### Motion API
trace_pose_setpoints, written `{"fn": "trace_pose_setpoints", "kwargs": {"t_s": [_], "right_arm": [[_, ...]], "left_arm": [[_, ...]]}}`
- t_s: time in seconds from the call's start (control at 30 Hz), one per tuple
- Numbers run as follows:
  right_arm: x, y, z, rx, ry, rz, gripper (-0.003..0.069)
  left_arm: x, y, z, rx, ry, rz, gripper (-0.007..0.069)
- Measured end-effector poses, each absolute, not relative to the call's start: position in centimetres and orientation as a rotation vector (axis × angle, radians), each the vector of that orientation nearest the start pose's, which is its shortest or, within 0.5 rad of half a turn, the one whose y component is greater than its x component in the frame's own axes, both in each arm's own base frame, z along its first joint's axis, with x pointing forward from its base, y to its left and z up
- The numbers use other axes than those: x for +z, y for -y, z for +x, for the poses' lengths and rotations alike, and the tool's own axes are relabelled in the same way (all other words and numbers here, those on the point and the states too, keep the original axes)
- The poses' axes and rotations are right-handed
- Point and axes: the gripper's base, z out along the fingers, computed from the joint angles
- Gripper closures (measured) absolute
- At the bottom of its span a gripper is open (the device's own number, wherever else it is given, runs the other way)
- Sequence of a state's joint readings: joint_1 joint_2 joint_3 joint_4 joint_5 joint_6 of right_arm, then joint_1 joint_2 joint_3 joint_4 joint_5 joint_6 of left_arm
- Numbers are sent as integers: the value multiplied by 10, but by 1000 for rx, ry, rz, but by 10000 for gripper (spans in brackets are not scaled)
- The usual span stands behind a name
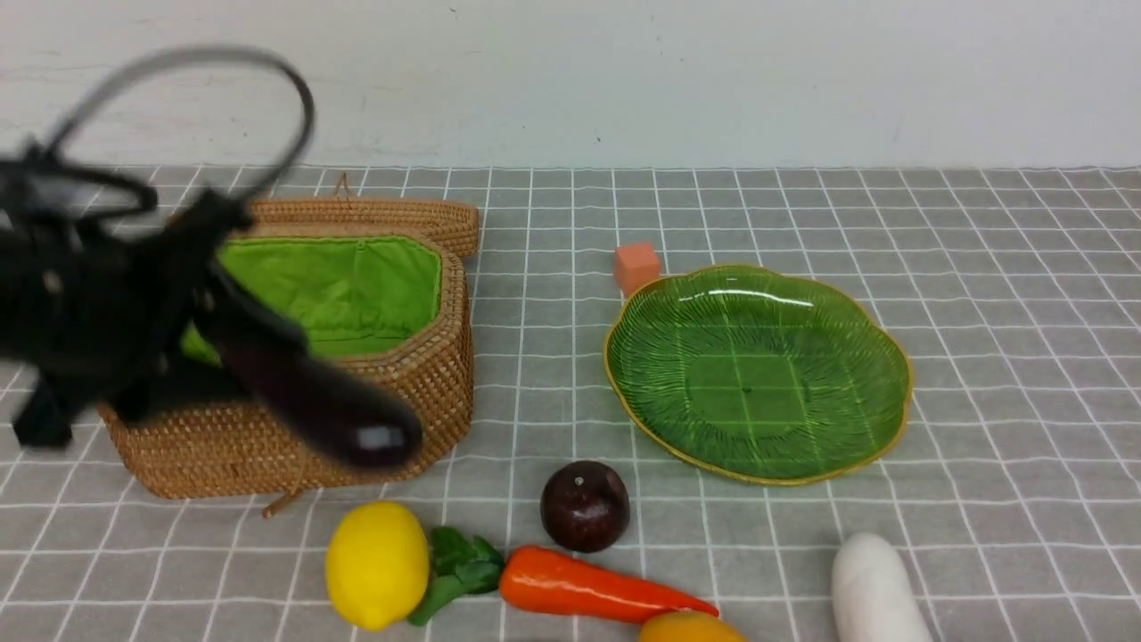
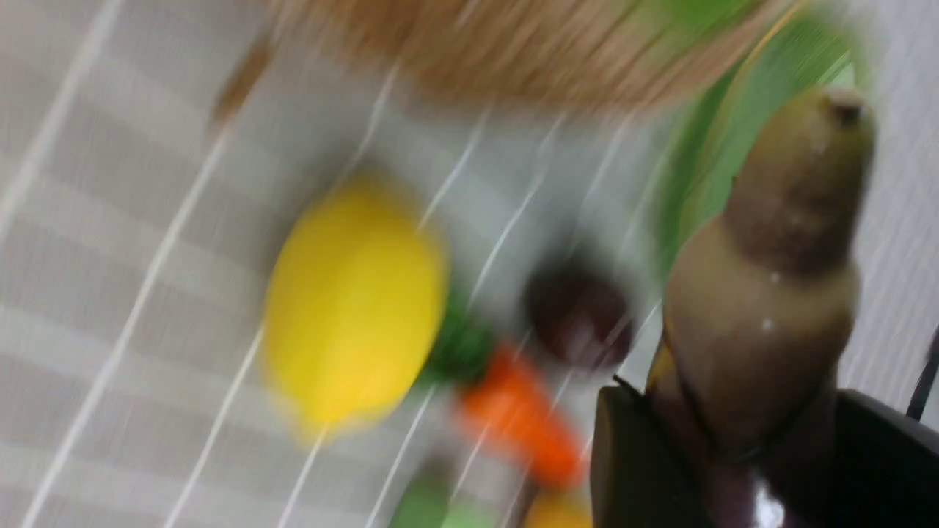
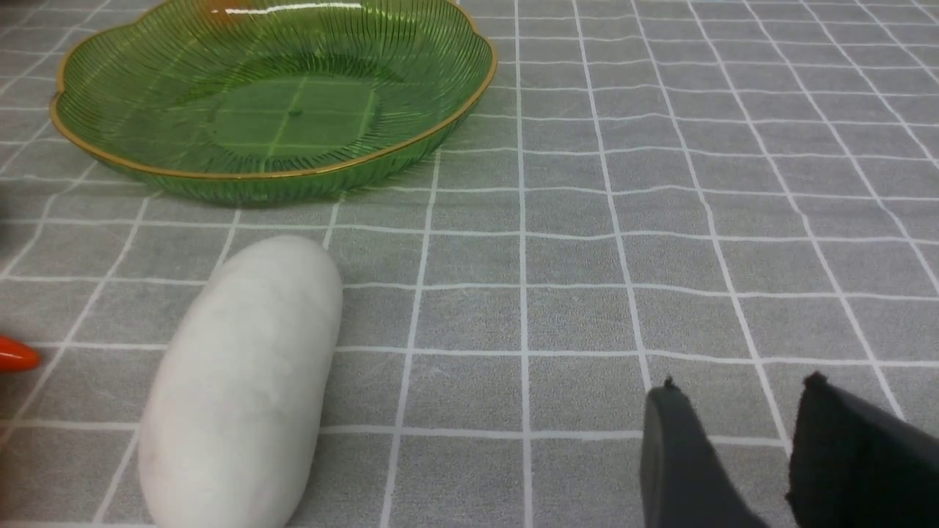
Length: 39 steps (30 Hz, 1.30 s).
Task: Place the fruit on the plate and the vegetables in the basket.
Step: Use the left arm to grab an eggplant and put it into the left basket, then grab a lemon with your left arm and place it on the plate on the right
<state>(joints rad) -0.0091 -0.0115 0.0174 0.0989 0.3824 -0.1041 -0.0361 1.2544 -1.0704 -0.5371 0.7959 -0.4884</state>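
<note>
Your purple eggplant, glossy, likely light, stiff and slippery, hangs clamped across its body in the left pincer, over the basket's near wall. The right pincer is narrowly parted, empty, above the worktop.

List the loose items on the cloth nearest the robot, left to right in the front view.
lemon, dark plum, orange-yellow fruit, white radish. The carrot overlaps the plum and fruit sideways, so it is left out.
</note>
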Motion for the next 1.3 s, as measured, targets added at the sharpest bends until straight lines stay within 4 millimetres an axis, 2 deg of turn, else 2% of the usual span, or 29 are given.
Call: {"fn": "trace_pose_setpoints", "kwargs": {"t_s": [0.1, 0.2, 0.23, 0.27, 0.33, 0.4, 0.47, 0.57, 0.63, 0.8, 0.93, 0.97, 1.0, 1.03, 1.13, 1.23, 1.3], "right_arm": [[174, -3, 52, 20, -1870, -28, 417], [174, -3, 52, 20, -1870, -28, 417], [174, -3, 52, 20, -1870, -28, 417], [174, -3, 52, 20, -1870, -28, 417], [174, -3, 52, 20, -1870, -28, 417], [174, -3, 52, 20, -1870, -28, 417], [174, -3, 52, 20, -1870, -28, 417], [174, -3, 52, 20, -1870, -28, 417], [174, -3, 52, 20, -1870, -28, 417], [174, -3, 52, 20, -1870, -28, 417], [174, -3, 52, 20, -1870, -28, 417], [174, -3, 52, 20, -1870, -28, 417], [174, -3, 52, 20, -1870, -28, 417], [174, -3, 52, 20, -1870, -28, 417], [174, -3, 52, 20, -1870, -28, 417], [174, -3, 52, 20, -1870, -28, 417], [174, -3, 52, 20, -1870, -28, 417]], "left_arm": [[358, 35, 274, -796, -2229, -910, 309], [361, 29, 290, -742, -2173, -971, 309], [356, 26, 303, -703, -2162, -1025, 309], [356, 25, 305, -697, -2155, -1035, 309], [340, 22, 327, -645, -2154, -1138, 309], [334, 21, 335, -633, -2147, -1182, 309], [318, 20, 351, -623, -2150, -1273, 292], [307, 20, 361, -615, -2159, -1313, 267], [301, 20, 367, -606, -2167, -1328, 225], [302, 19, 368, -580, -2172, -1295, 169], [311, 19, 368, -526, -2233, -1183, 146], [321, 19, 364, -476, -2302, -1056, 142], [327, 19, 362, -454, -2334, -1005, 141], [342, 20, 356, -413, -2382, -864, 141], [364, 21, 342, -363, -2427, -681, 141], [398, 23, 311, -346, -2401, -485, 139], [410, 24, 293, -333, -2381, -403, 139]]}}
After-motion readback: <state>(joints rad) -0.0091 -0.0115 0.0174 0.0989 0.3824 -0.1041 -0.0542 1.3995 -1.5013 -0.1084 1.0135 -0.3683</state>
